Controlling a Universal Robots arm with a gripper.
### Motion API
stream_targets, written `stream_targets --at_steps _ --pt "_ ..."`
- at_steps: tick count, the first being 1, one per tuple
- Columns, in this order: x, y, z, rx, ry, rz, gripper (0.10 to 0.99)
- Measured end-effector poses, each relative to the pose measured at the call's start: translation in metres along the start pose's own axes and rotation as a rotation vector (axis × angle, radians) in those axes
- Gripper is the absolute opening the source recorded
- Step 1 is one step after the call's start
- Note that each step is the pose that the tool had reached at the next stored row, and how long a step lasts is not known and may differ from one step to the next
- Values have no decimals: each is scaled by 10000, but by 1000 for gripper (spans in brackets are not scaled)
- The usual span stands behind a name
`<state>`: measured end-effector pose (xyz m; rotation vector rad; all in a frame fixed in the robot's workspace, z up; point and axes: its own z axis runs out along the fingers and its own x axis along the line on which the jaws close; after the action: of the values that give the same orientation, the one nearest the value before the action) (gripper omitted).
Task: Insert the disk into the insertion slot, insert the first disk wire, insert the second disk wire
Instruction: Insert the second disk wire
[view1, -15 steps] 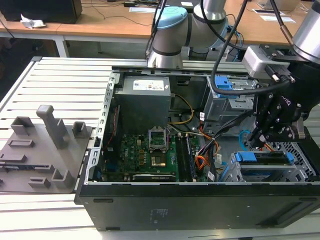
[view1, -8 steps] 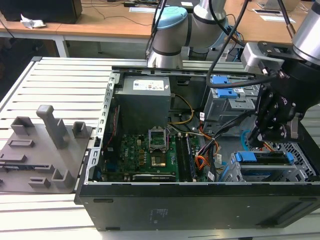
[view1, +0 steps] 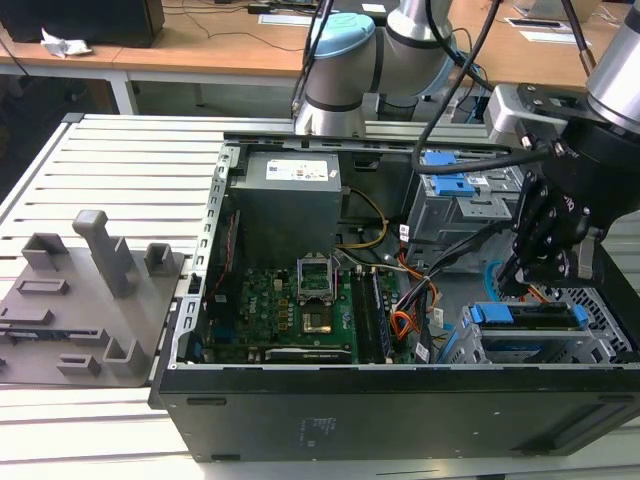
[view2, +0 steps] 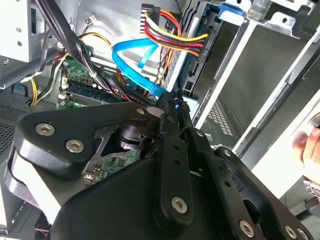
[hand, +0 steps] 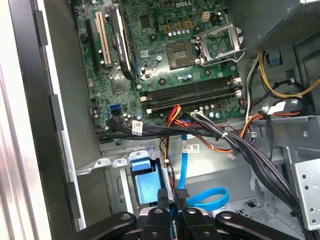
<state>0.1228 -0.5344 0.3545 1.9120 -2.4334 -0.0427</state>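
Observation:
The disk (view1: 530, 318), silver in its blue carrier (hand: 147, 182), lies in the insertion slot (view1: 600, 345), the perforated metal cage at the case's front right in the exterior view. My gripper (view1: 528, 272) hangs just above the disk's inner end. The fingertips (hand: 163, 194) are pressed close together around the dark connector of the second disk wire (hand: 184, 155). That light blue cable curls in a loop (view2: 131, 57) beside the gripper (view2: 170, 107). A multicoloured power cable, probably the first disk wire (hand: 174, 112), shows at the disk's end.
A taller grey cage with a blue latch (view1: 448, 185) stands behind the gripper. A thick black cable bundle (hand: 240, 142) and orange multicoloured wires (view2: 172, 35) run close by. The motherboard (view1: 290, 300) and power supply (view1: 285, 200) fill the case's left. A grey fixture plate (view1: 80, 300) lies outside.

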Motion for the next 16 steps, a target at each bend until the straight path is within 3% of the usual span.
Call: stream_targets --at_steps 5,11,16 --pt "32 -92 52 -2 3 -96 161" --pt "14 -169 81 9 34 -690 161" --pt "19 -196 96 10 37 -690 161"
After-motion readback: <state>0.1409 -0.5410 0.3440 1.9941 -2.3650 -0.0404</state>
